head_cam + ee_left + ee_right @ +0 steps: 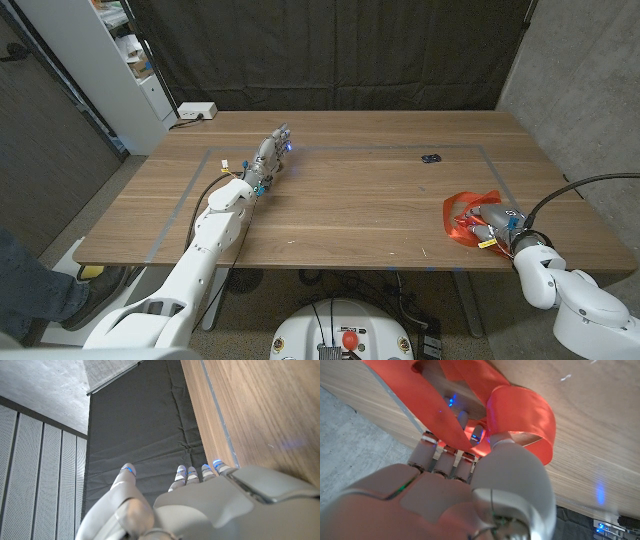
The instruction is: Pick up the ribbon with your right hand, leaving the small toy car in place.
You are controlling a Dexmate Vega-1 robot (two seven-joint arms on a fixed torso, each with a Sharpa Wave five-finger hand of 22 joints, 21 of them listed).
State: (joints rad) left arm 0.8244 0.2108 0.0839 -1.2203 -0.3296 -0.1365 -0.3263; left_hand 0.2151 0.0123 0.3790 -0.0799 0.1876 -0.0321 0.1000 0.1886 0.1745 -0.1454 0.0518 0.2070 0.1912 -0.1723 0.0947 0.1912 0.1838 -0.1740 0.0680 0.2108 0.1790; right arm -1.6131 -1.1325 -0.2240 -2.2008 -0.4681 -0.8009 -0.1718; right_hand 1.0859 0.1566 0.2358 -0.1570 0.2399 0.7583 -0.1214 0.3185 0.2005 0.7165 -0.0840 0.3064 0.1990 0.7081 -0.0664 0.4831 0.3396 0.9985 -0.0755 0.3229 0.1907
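Observation:
A red ribbon (460, 216) lies in loose loops on the wooden table (350, 205) near its right front edge. My right hand (497, 222) is in among the loops. In the right wrist view its fingers (445, 455) curl around a band of the ribbon (520, 410), and the thumb closes over it. The small dark toy car (432, 158) sits apart from them, farther back on the table. My left hand (272, 152) reaches across the table's left side, fingers stretched out and holding nothing. The left hand (200, 505) points toward the black curtain.
A grey tape outline (190, 195) marks a rectangle on the tabletop. A white box (195, 111) sits at the back left corner. A white shelf (120, 60) stands beyond the table on the left. A person's leg (25, 290) shows at the lower left.

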